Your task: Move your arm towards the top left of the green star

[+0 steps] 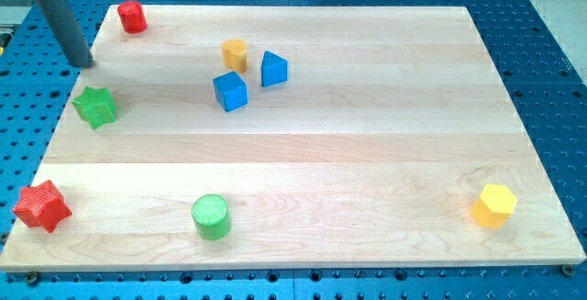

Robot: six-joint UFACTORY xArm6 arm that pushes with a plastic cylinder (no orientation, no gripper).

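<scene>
The green star (95, 106) lies near the board's left edge, in the upper half of the view. My tip (83, 63) is the lower end of a dark rod that comes down from the view's top left corner. It stands just above and slightly left of the green star, a short gap apart, at the board's left edge.
A red cylinder (133, 16) sits at the top left. A yellow heart (235, 54), blue cube (230, 91) and blue triangular block (273, 69) cluster at top centre. A red star (41, 206) and green cylinder (211, 216) lie at the bottom left, a yellow hexagon (494, 205) at the bottom right.
</scene>
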